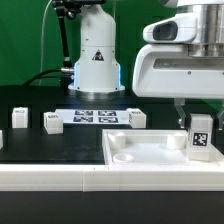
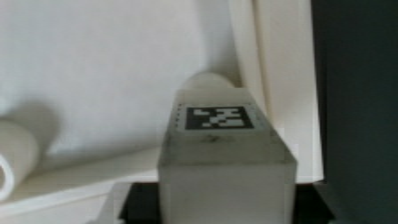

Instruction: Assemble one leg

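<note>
While loose white parts [image 1: 52,122] sit unused at the exterior view's left of the surface [image 1: 40,145], further right: leg [image 1: 200,137] upright over panel [image 1: 150,150], seemingly clamped in jaws. Light, rigid, smooth; best held by flat sides.

The scene is taken by the exterior view from low at the table's [image 1: 60,150] front edge, faced level toward the arm's base [image 1: 96,60], at middling range; the gripper [image 1: 198,120] is seen side-on; the wrist view is looked straight down from just above the fingers, very close; shared by both are the leg [image 2: 222,150] and the white panel [image 1: 150,150] beneath it.
</note>
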`<action>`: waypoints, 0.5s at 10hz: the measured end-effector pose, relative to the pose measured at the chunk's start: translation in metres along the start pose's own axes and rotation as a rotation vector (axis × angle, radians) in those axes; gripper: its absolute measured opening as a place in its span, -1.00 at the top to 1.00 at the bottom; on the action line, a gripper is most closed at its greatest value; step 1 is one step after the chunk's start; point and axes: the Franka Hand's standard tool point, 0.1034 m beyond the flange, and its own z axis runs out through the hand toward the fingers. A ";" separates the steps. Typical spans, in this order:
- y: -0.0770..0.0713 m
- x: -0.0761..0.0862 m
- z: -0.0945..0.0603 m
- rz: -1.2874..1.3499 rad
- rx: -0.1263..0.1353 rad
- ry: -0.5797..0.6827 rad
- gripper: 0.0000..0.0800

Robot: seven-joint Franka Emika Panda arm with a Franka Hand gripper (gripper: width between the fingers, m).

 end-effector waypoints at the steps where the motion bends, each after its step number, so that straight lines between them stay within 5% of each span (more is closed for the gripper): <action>1: 0.000 0.001 0.001 0.087 0.005 0.013 0.27; 5: 0.002 0.001 0.002 0.552 -0.004 0.014 0.27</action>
